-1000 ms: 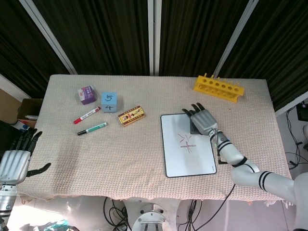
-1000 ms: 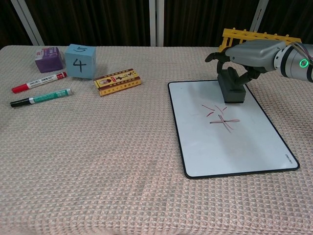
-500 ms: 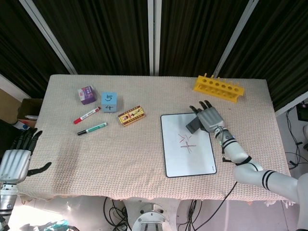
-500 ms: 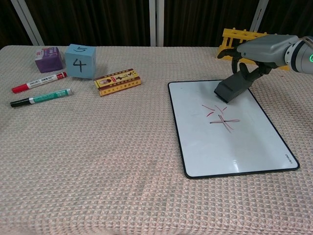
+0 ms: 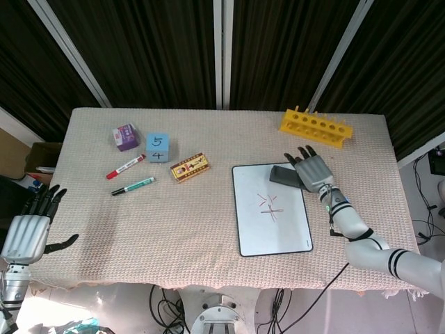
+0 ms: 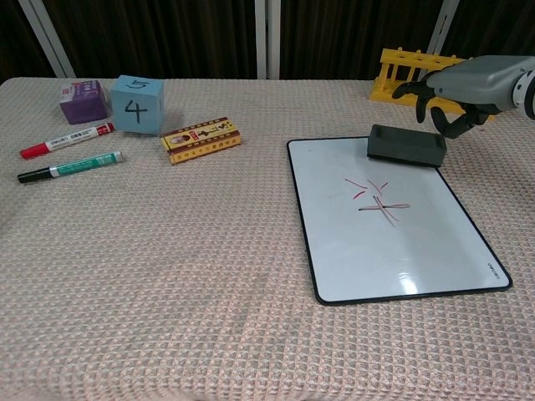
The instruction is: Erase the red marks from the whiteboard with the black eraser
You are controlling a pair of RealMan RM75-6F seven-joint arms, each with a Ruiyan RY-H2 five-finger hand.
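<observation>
The black eraser (image 5: 284, 175) (image 6: 406, 144) lies flat across the far edge of the whiteboard (image 5: 274, 233) (image 6: 393, 251). Red marks (image 5: 270, 204) (image 6: 376, 196) cross the board's middle, a little nearer than the eraser. My right hand (image 5: 314, 170) (image 6: 468, 88) hovers just right of the eraser, fingers apart and loosely curled, holding nothing. My left hand (image 5: 28, 233) hangs off the table's near left corner with its fingers spread and nothing in it; only the head view shows it.
A yellow rack (image 5: 316, 127) (image 6: 418, 67) stands behind the right hand. At the far left lie a purple box (image 5: 126, 136), a blue numbered cube (image 5: 157, 147), a red marker (image 5: 125, 167), a green marker (image 5: 133, 186) and a small yellow box (image 5: 190, 167).
The right hand tipped the eraser over, let it go and drew back to the right. The eraser now lies flat on the board's far edge. The left hand stayed put.
</observation>
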